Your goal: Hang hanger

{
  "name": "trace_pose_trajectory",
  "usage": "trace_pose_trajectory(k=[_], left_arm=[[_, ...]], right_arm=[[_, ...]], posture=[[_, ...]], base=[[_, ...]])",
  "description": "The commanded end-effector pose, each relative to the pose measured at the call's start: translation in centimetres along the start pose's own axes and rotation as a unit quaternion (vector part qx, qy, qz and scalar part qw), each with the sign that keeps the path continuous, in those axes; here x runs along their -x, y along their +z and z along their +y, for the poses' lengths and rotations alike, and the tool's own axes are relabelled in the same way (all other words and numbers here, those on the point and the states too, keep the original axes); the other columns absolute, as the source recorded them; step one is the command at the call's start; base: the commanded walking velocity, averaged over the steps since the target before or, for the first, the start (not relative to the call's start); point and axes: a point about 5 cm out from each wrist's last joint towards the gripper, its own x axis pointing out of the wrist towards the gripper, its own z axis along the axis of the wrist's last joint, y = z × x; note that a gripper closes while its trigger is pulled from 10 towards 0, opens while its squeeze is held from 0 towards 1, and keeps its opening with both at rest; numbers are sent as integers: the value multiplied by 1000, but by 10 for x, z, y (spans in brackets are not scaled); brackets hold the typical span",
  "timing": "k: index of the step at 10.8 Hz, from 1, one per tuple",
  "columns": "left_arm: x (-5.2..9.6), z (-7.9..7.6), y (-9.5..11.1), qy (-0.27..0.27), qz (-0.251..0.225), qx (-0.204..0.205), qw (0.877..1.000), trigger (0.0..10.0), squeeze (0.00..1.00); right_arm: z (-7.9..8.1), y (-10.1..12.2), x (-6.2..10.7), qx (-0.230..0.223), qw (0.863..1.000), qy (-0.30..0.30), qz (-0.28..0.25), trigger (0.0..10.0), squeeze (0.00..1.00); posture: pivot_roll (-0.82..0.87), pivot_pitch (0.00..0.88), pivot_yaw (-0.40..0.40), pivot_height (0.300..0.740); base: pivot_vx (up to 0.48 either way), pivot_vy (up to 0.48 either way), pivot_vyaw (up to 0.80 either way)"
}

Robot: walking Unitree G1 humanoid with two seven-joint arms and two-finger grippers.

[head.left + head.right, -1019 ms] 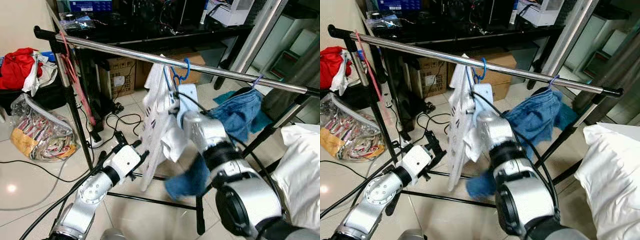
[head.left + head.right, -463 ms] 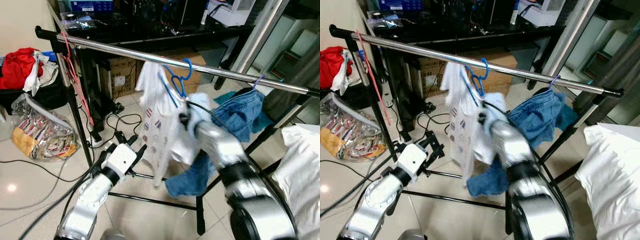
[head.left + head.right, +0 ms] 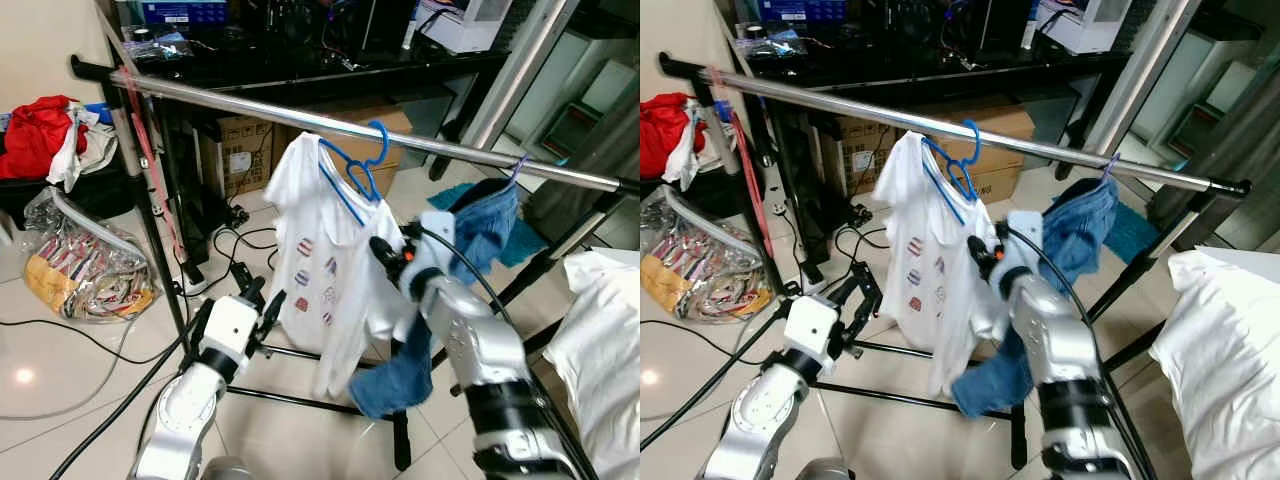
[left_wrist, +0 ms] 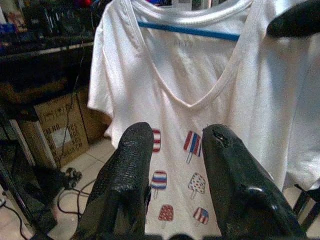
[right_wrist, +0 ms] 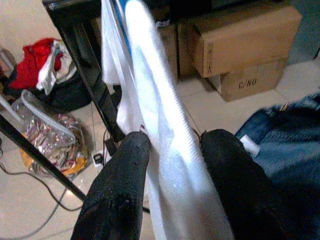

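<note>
The blue hanger [image 3: 352, 172] hooks over the rail [image 3: 250, 103], bearing the shirt [image 3: 325, 260]; both grippers' fingers are released, holding nothing.

Lived-in room in a home, part laundry corner, part storage. Evidence: freestanding clothes rail [image 3: 300, 118] on a pale tiled floor [image 3: 60, 385], with a white t-shirt [image 3: 325, 255] on a blue hanger [image 3: 360, 160] and a blue denim garment [image 3: 480, 225] hung further along. Heap of red and white clothes [image 3: 45, 135] at the left, with a clear plastic bag [image 3: 85, 265] stuffed with packets on the floor below it. Cardboard boxes [image 3: 235, 150] sit under a dark counter [image 3: 330, 70] cluttered with electronics, cables trailing across the tiles. White pillow or bedding [image 3: 600, 340] at the right edge.
</note>
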Motion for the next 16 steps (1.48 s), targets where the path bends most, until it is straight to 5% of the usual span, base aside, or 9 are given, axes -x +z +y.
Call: trace_pose_trajectory(k=[1, 6, 11, 16], left_arm=[[0, -5, -3, -3, 1, 12, 1000, 10000, 0], [3, -9, -12, 0, 9, 31, 999, 10000, 0], [6, -9, -23, 14, 19, 41, 999, 10000, 0], [20, -1, -54, 61, 74, 52, 994, 10000, 0]], right_arm=[[-8, 1, 7, -8, 1000, -2, -11, 10000, 0], [-7, 0, 27, 8, 997, 53, -47, 10000, 0], [-32, -36, 53, 81, 994, 69, -22, 10000, 0], [-65, -77, 72, 99, 993, 53, 22, 10000, 0]], posture=[[298, 43, -135, 740], [290, 47, -137, 740], [275, 46, -142, 740], [270, 24, -147, 740]], base=[[0, 0, 0], [0, 0, 0], [0, 0, 0], [0, 0, 0]])
